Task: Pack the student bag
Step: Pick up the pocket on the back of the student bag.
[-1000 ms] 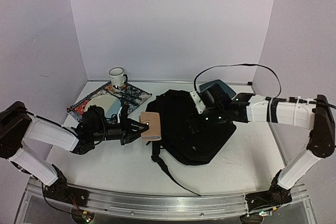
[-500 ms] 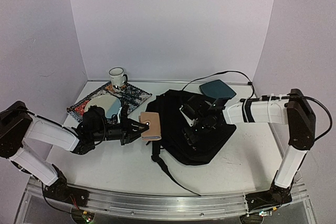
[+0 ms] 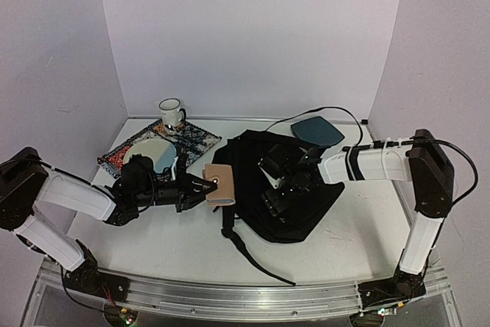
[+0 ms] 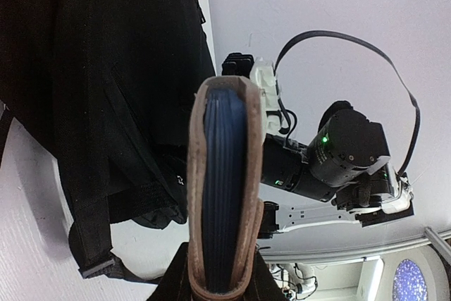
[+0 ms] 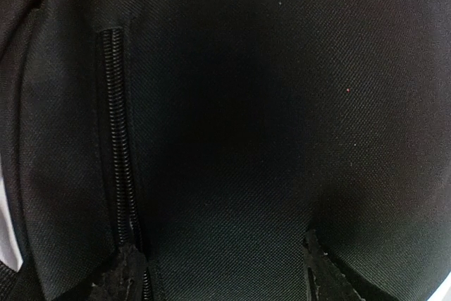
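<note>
The student bag (image 3: 306,204) lies slumped flat in the middle of the worktop (image 3: 153,235), and one of its black straps (image 3: 246,252) trails from its 7 o'clock corner towards the near edge. The left gripper (image 3: 201,187) reaches in from 9 o'clock, its fingers (image 4: 246,280) pinching a tan-covered notebook (image 3: 218,184). The notebook is held on edge just at the bag's 9 o'clock rim; the left wrist view shows its blue page block between the tan covers. The right gripper (image 3: 274,181) comes from 3 o'clock and is down on the top of the bag. In the right wrist view its fingers (image 5: 320,266) stand spread well apart against the black fabric, with a zipper line (image 5: 120,139) running up from the left one; nothing is held between them. A dark-teal pad (image 3: 317,130) lies at the bag's 1 o'clock, just beside it. At 10 o'clock a patterned mat (image 3: 193,140) carries a pale plate (image 3: 149,152), with a white mug (image 3: 171,112) at its far corner.
</note>
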Tool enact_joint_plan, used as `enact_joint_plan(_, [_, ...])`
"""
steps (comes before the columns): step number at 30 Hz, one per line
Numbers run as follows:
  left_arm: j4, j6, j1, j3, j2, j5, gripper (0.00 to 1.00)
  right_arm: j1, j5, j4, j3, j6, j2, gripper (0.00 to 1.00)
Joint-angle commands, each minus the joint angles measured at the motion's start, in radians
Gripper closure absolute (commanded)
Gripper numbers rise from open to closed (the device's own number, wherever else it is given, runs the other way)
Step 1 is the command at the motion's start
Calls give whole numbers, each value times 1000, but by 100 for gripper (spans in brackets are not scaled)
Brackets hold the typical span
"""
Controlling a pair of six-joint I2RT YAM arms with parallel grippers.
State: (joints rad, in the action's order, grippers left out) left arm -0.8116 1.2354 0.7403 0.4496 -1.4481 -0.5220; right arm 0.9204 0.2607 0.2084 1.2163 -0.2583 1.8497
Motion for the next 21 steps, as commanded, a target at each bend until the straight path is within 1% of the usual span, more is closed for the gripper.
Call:
enact_joint_plan(1, [-55,-5,1,5,-6,-7,100,6,-67,19,14,10,-56,20])
enact_joint_plan(10, [-53,-5,1,-11,4,-3,100,6,27,28,-7,-16,17,18])
enact_joint_plan(14, [-52,-7,1,-10,3,0,100,5,117,47,-21,-29,68,19])
enact_joint_plan(16, [-51,-7,1,-9,-1,-1,100,5,159,54,-27,-38,95,21])
enact_joint_plan(18, [-52,-7,1,-8,-3,-3,100,5,202,58,-34,-50,115,26])
enact_joint_plan(21, [-50,-6,1,-5,-7,-4,100,7,226,59,-40,-63,130,37])
